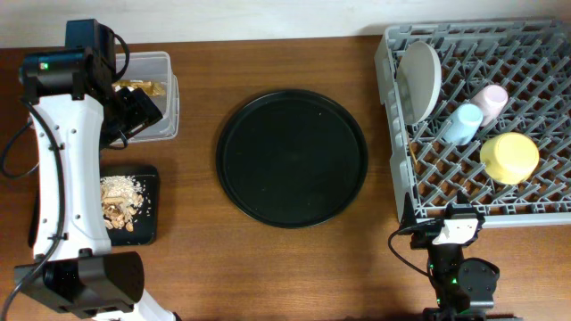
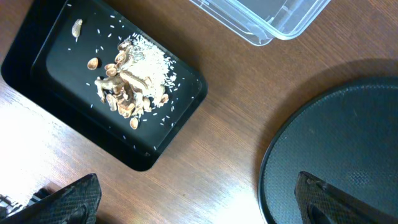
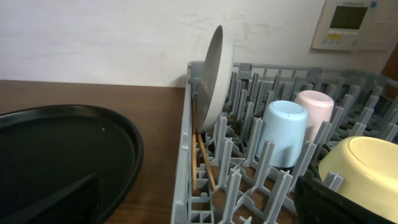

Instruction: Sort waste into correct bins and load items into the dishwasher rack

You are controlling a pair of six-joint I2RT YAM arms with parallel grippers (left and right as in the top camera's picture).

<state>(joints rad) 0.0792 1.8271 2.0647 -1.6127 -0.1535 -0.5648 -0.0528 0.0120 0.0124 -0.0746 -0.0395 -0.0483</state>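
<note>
Left hand [image 2: 196, 194] is hovering wide open and empty over the counter [image 2: 230, 112], right hand [image 3: 198, 196] is sitting open and empty by the dishwasher rack [image 1: 535, 45]. Plate [image 1: 419, 78] is standing on edge between pegs. Blue cup [image 1: 459, 123], pink cup [image 1: 490, 98] and yellow bowl [image 1: 508, 157] are lying among pegs, likely for draining. Food scraps [image 2: 134, 74] are sitting in the black tray [image 2: 37, 56], gold wrapper [image 1: 143, 86] in the clear box [image 1: 165, 62]. The left arm is blocking most of that box, and the paper isn't showing.
</note>
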